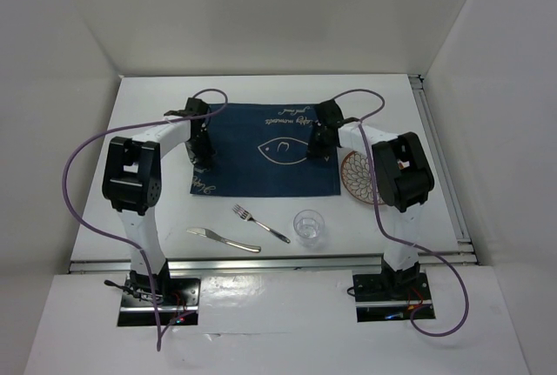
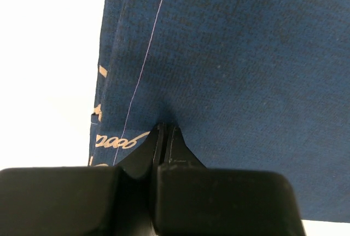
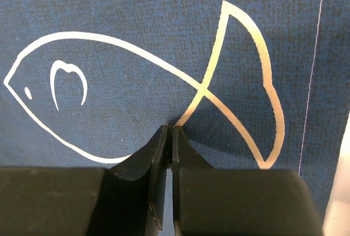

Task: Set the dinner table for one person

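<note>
The white dinner table (image 1: 148, 123) carries a navy placemat (image 1: 261, 162) with a white fish outline, lying flat at its middle. My left gripper (image 1: 205, 159) is down on the mat's left part. In the left wrist view the gripper (image 2: 165, 127) is shut, its tips nipping the cloth (image 2: 246, 55) near the stitched left hem. My right gripper (image 1: 318, 150) is down on the mat's right part. In the right wrist view it (image 3: 172, 129) is shut, its tips pinching the cloth (image 3: 136, 17) at the fish's tail.
A patterned plate (image 1: 355, 179) lies just right of the mat, partly under my right arm. A fork (image 1: 259, 223), a knife (image 1: 222, 238) and a clear glass (image 1: 309, 225) lie on the table near the front edge. White walls enclose the table.
</note>
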